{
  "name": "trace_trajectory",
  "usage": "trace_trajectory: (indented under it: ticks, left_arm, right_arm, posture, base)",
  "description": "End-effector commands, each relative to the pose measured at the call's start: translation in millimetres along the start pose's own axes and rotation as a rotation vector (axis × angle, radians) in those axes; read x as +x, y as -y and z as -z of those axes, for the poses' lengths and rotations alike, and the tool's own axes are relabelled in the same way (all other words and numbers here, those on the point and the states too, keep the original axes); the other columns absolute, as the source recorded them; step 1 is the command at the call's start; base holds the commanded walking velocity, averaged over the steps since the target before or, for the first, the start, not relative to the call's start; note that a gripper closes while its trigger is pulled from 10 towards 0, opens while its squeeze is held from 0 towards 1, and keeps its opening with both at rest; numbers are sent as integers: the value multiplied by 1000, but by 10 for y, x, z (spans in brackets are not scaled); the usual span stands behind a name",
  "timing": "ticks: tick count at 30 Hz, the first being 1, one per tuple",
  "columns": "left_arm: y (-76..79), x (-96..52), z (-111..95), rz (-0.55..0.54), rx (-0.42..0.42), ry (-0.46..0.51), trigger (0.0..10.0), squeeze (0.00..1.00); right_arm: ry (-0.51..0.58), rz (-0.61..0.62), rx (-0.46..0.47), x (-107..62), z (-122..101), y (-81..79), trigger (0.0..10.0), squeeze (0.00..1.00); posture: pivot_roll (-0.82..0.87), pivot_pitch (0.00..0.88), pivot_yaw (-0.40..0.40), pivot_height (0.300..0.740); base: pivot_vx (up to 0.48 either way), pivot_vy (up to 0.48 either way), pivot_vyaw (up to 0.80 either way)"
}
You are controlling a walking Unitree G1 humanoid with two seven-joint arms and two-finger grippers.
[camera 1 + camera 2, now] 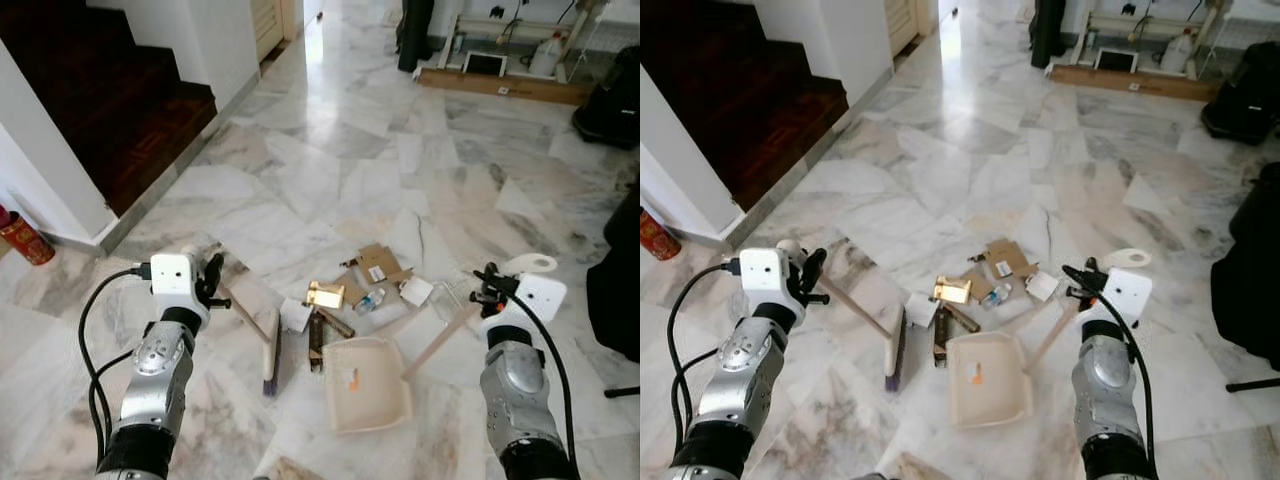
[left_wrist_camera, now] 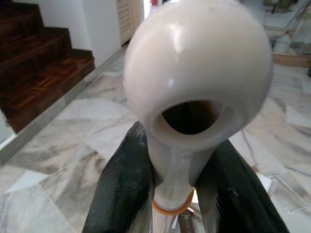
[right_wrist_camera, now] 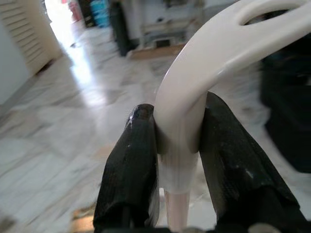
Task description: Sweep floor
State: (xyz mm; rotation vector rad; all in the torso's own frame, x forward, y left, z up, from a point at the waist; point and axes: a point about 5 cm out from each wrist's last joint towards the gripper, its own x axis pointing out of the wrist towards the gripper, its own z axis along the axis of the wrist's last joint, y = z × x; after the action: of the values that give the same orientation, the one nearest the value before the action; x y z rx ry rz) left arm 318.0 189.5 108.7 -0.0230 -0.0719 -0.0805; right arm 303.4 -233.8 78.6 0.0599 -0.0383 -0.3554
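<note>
Marble floor (image 1: 330, 180) is holding litter (image 1: 365, 285) just beyond the left gripper's (image 1: 212, 285) clamped broom (image 1: 270, 350) and the right gripper's (image 1: 487, 285) clamped dustpan (image 1: 365, 385).

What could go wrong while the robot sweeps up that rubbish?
The small clear plastic bottle is round, so it might roll away from the cream brush with the long handle instead of into the cream plastic dustpan. The flat brown cardboard pieces could slide past the pan's open edge. The left gripper holds the brush only near its knobbed end, so the brush might twist.
</note>
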Motion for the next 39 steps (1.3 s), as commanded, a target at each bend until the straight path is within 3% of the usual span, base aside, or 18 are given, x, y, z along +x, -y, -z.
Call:
trace_trajectory:
  ticks: [1, 12, 39]
  left_arm:
    - [-24, 49, -126, 6, 8, 54, 10000, 0]
    - [-39, 22, -82, -5, 5, 36, 10000, 0]
    - [-36, 29, -112, -11, 3, 59, 10000, 0]
  right_arm:
    - [44, 22, -5, 24, -73, 36, 10000, 0]
    - [55, -11, 4, 29, -88, -43, 10000, 0]
    - [50, -44, 21, 33, -90, -94, 10000, 0]
  posture:
    - [40, 92, 43, 740]
    - [39, 89, 40, 740]
    - [39, 90, 34, 740]
  base:
    - [0, 0, 0]
    - [0, 0, 0]
    - [257, 0, -104]
